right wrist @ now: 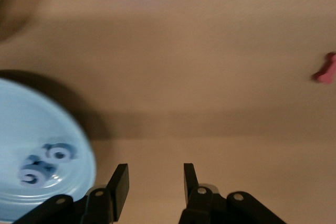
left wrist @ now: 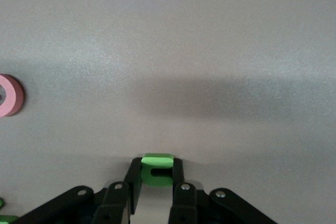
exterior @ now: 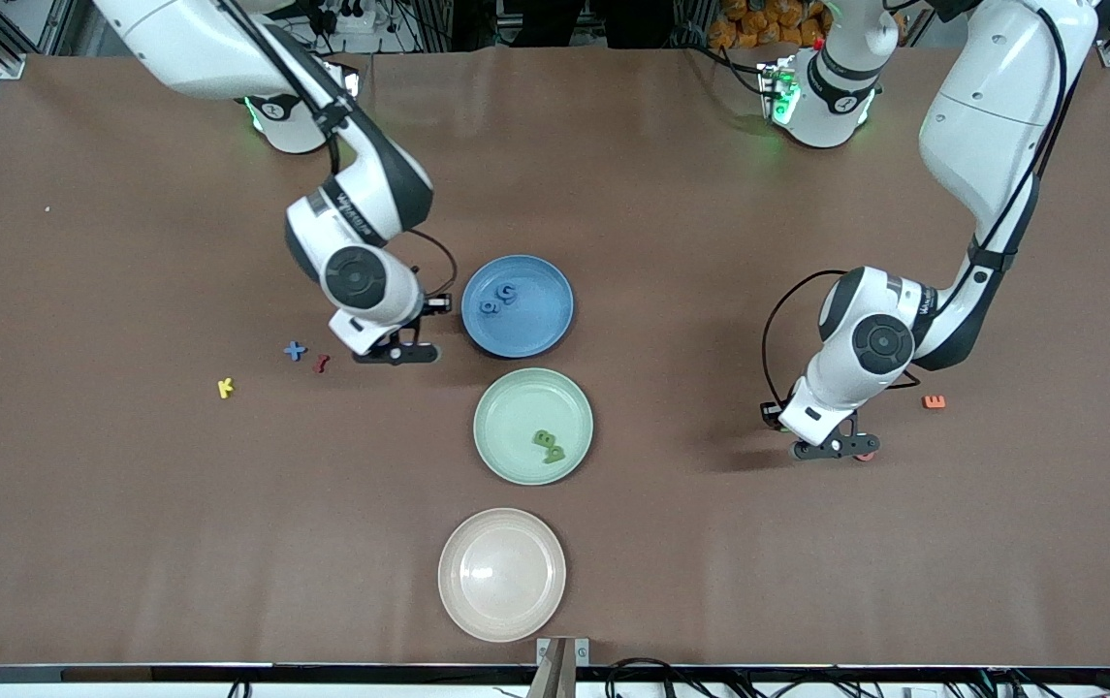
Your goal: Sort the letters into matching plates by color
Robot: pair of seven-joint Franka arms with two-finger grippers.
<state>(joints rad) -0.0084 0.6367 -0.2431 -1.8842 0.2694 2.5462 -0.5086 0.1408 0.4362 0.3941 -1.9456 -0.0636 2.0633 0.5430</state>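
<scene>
My left gripper (exterior: 836, 448) is low over the table toward the left arm's end. It is shut on a small green letter (left wrist: 157, 170). A pink ring letter (left wrist: 8, 95) lies beside it, also seen in the front view (exterior: 865, 456). My right gripper (exterior: 397, 351) is open and empty, well above the table beside the blue plate (exterior: 535, 330); it also shows in the right wrist view (right wrist: 156, 174). The blue plate holds two blue letters (exterior: 499, 299). The green plate (exterior: 506, 417) holds two green letters (exterior: 548, 446). The cream plate (exterior: 501, 582) is empty.
A blue X (exterior: 295, 351), a red letter (exterior: 321, 364) and a yellow K (exterior: 225, 388) lie toward the right arm's end. An orange E (exterior: 934, 401) lies near the left gripper. Green bits (left wrist: 4, 217) show at the edge of the left wrist view.
</scene>
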